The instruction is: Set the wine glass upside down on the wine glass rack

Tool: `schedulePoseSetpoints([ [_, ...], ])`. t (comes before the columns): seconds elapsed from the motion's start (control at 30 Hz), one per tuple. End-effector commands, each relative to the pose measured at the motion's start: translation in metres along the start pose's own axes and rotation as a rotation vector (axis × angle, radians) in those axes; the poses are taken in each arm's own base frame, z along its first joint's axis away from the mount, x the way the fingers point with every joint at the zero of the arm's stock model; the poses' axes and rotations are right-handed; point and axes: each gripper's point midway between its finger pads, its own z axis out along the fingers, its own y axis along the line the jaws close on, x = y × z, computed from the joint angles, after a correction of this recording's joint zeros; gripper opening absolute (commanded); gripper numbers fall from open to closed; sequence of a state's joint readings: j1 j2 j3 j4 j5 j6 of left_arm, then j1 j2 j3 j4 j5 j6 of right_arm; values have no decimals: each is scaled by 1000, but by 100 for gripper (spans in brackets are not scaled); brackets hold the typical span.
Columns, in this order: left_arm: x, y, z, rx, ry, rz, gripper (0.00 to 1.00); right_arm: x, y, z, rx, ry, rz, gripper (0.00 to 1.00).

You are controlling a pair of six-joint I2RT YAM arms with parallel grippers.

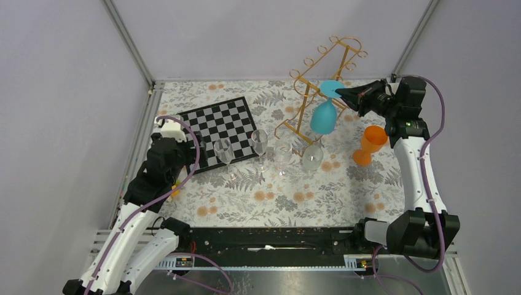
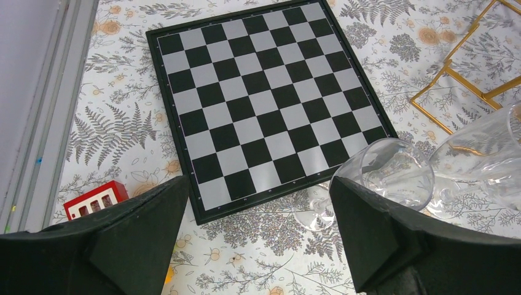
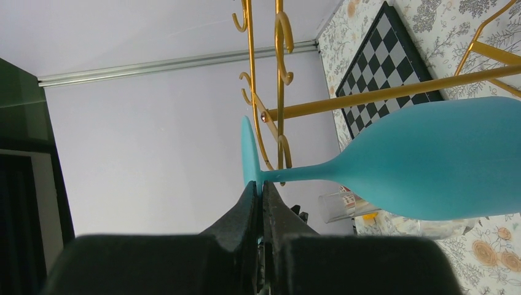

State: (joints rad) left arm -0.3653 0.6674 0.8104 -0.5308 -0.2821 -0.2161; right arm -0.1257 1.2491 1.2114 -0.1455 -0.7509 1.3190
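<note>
So the right gripper (image 1: 341, 92) has the teal wine glass (image 1: 323, 117) pinched by its foot, bowl hanging down, right up against the gold wire rack (image 1: 305, 92). An orange goblet (image 1: 370, 144) stands just beside that arm. Three clear wine glasses (image 1: 259, 142) stand near the chessboard (image 1: 224, 131), and a fourth clear glass (image 1: 313, 158) sits by the rack's base.

The chessboard (image 1: 222, 130) is black-and-white checked with a black border; off its right side the wine glass rack (image 3: 368, 97) is gold, the wine glass (image 1: 324, 117) matte turquoise, the goblet (image 1: 370, 144) orange; beneath it the tablecloth (image 1: 276, 196) shows grey ferns and orange blossoms on white.
</note>
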Motion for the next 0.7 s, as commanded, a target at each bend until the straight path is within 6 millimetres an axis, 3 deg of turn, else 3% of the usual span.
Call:
schedulePoseSetpoints([
  [0.0,-27,0,-7,-3,-77,-38,99,-2,10,1,-45,4,-25,0],
  [0.67,-20,1,-5,-10,-60,-43,99,5,14,-6,-64,6,-19,0],
])
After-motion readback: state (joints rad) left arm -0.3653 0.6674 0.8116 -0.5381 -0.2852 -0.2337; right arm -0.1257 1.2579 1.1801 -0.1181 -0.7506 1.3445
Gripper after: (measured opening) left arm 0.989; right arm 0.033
